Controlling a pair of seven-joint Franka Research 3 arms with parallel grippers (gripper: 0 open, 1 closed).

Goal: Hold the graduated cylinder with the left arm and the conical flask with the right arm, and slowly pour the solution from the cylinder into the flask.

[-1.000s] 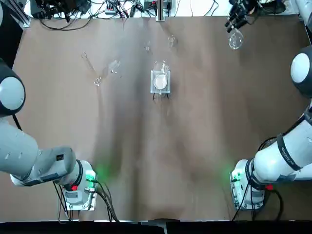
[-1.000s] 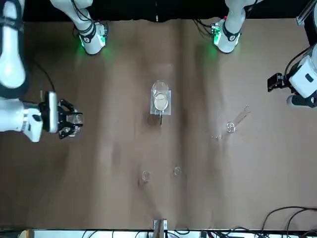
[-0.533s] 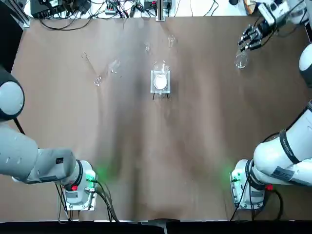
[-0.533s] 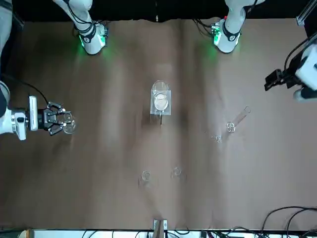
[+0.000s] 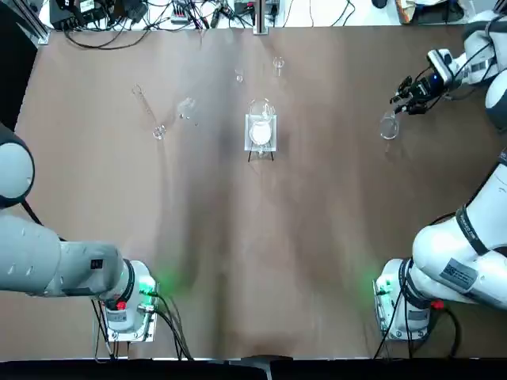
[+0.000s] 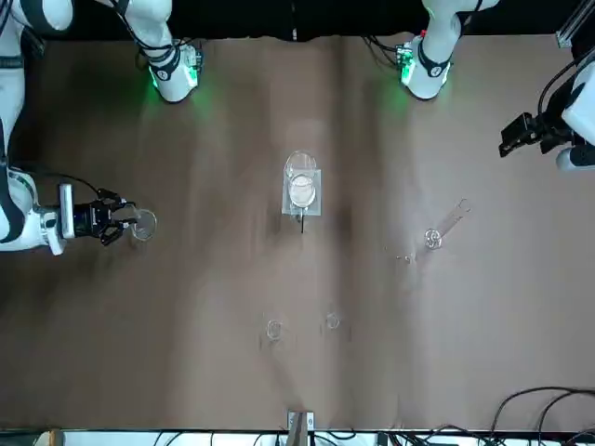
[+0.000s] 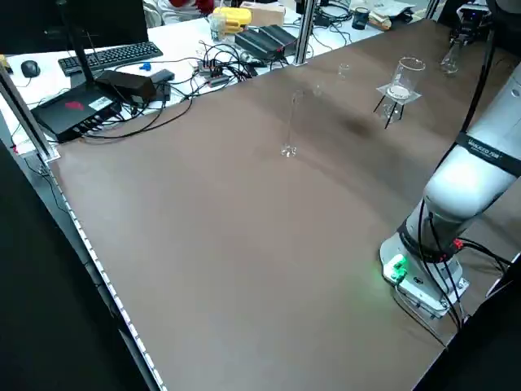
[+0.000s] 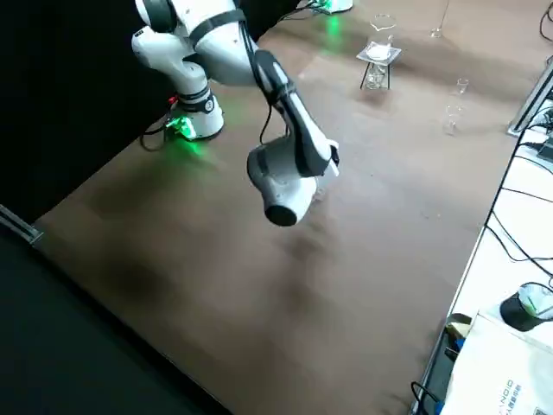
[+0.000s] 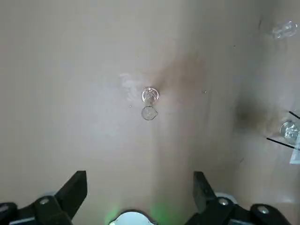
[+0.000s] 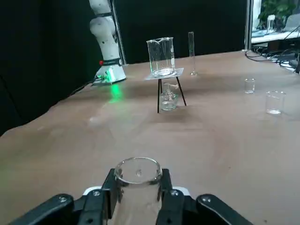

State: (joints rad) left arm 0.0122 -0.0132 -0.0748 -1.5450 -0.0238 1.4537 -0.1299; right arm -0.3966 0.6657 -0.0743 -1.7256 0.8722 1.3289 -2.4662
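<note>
Right gripper (image 5: 402, 103) is over the far right part of the table (image 5: 317, 237), fingers closed around the conical flask (image 5: 389, 127). Top view gives the flask's round body; right wrist view adds the rim sticking up between the two fingers.

Left gripper (image 6: 513, 137) hovers near the left edge of the table. Front view catches it at the side; only left wrist view gives the fingers (image 9: 75, 192), spread wide, nothing between them.

Graduated cylinder (image 7: 291, 126) stands on the table, left of the middle and toward the far edge, apart from both grippers. Looks slanted from overhead, but left side view and right wrist view show it upright on its round foot. Liquid inside: can't tell.

Stand (image 10: 165, 75) is between the cylinder and the held flask, with a large beaker (image 10: 161, 56) on top. Right wrist view clearly shows the thin legs and a small glass vessel (image 10: 169, 98) underneath, mostly covered from overhead. Two small beakers, one smaller (image 10: 250, 86), one larger (image 10: 274, 102), sit toward the far edge. Left side view also brings in a keyboard (image 7: 110, 57) and monitor (image 7: 81, 23) past the table.
</note>
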